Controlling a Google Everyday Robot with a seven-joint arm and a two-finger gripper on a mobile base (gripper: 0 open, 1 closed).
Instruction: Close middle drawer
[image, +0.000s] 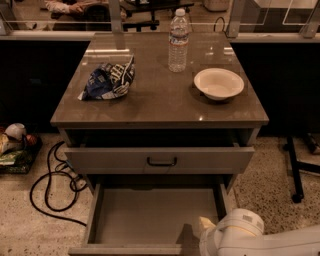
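Observation:
The middle drawer (150, 215) is pulled far out below the top drawer front (115, 161). Its bare grey inside faces up, and its front edge (125, 249) lies at the bottom of the view. Its handle is out of view. The top drawer stands slightly out and shows a black bar handle (161, 161). My gripper (206, 226) sits at the end of the white arm (240, 235) at the bottom right. It is over the drawer's front right corner, by the right side wall (223, 200).
On the cabinet top (165, 107) lie a blue chip bag (109, 79), a water bottle (178, 42) and a white bowl (219, 83). A black cable (50, 185) loops on the floor at left by some clutter (15, 145). A black stand leg (295, 170) is at right.

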